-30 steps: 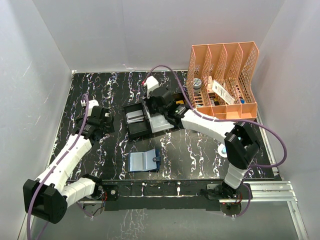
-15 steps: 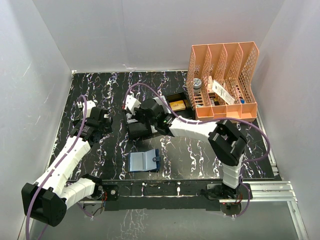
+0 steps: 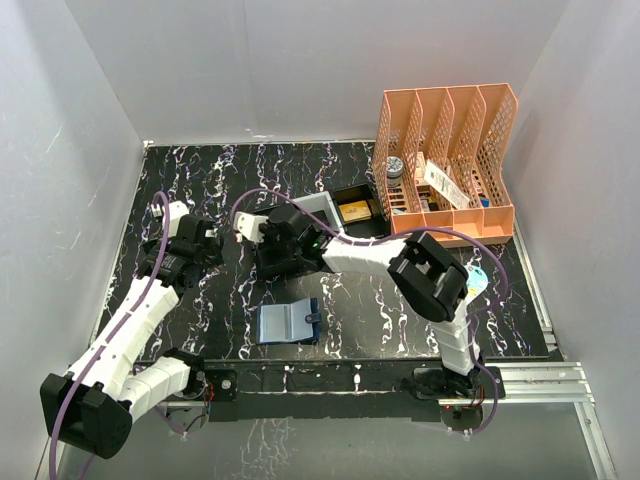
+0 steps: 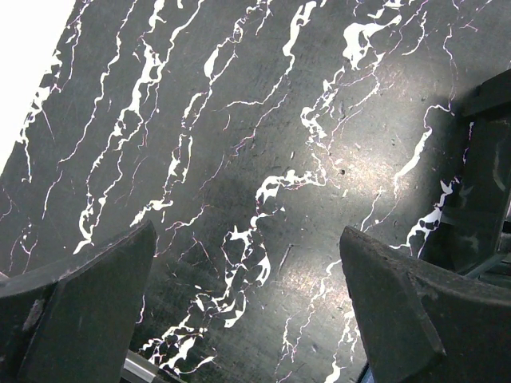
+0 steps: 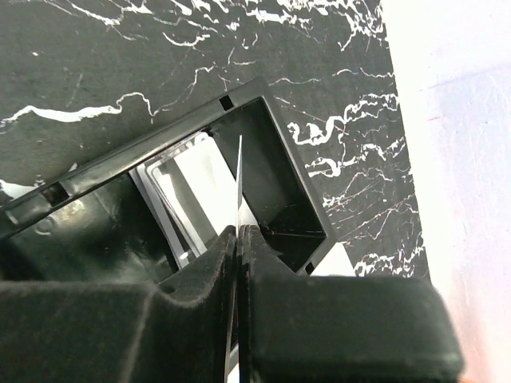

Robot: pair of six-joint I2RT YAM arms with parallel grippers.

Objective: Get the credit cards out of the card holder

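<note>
The dark blue card holder (image 3: 288,322) lies open on the table near the front, apart from both grippers. My right gripper (image 3: 268,238) (image 5: 239,235) is shut on a thin credit card (image 5: 239,179), seen edge-on, held upright over the left compartment of the black tray (image 5: 160,148). More grey-silver cards (image 5: 192,191) lie in that compartment. My left gripper (image 3: 190,245) (image 4: 247,295) is open and empty over bare marble table, left of the tray.
The tray (image 3: 262,268) also holds a white compartment (image 3: 318,212) and a tan-gold block (image 3: 355,210). An orange file rack (image 3: 445,160) with items stands at the back right. The tray's edge shows at the right of the left wrist view (image 4: 487,175).
My right gripper has swung left across the tray with the card, from the white compartment to the left black one. The left arm has shifted slightly left and toward the front.
</note>
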